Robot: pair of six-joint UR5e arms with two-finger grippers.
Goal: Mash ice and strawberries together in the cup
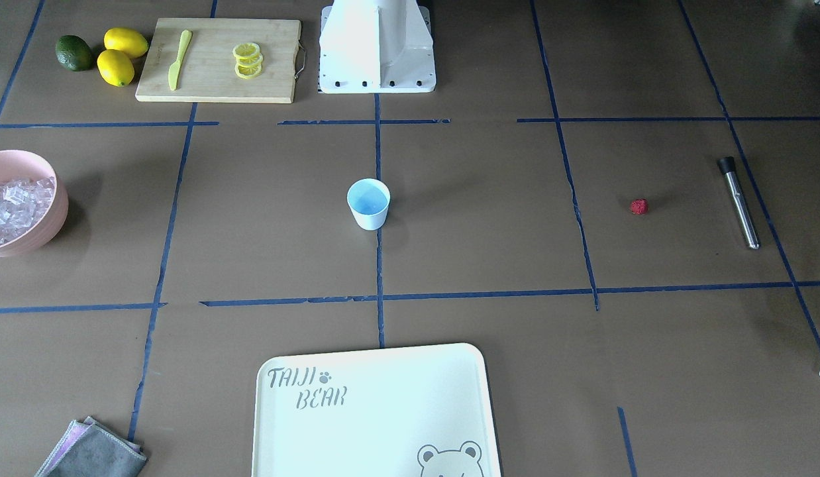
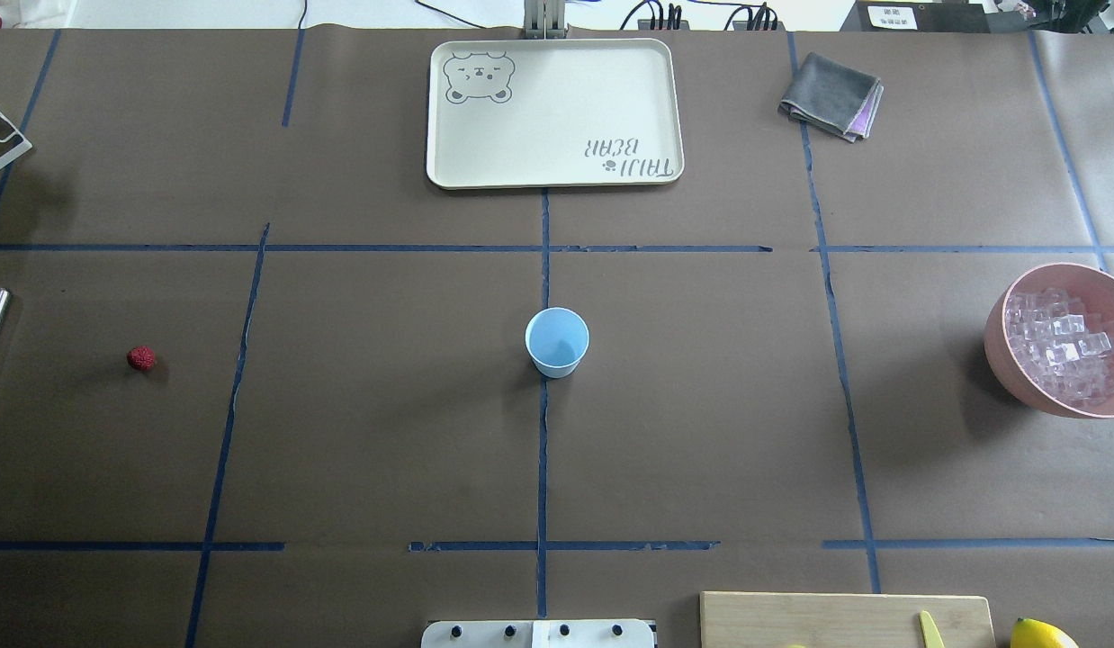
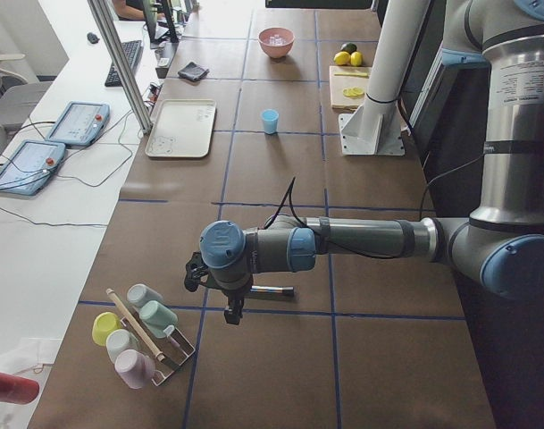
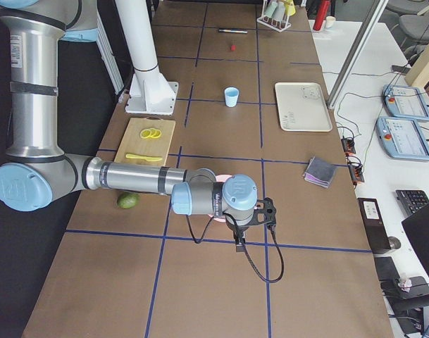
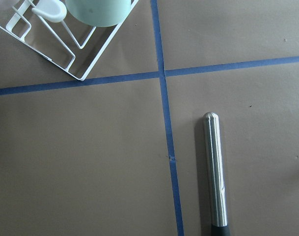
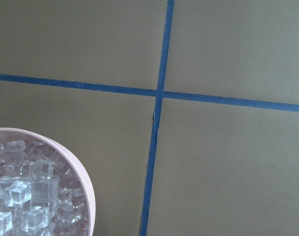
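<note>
we see a pale-blue cup (image 1: 369, 202), a red strawberry (image 1: 639, 207), clear ice (image 1: 16, 205) in a pink bowl (image 1: 55, 215), a cream tray (image 1: 383, 411) printed with a grey bear (image 1: 450, 460), yellow lemons (image 1: 126, 42), a dark green avocado (image 1: 74, 53), and blue tape (image 1: 378, 265) on the brown table (image 1: 483, 218).

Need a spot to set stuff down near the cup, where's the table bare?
Bare: between the cup and the strawberry; between the cup and the pink bowl; the strip from the cup to the tray. Crowded: the corner with the cutting board, lemons and avocado. The muddler lies just past the strawberry.
</note>
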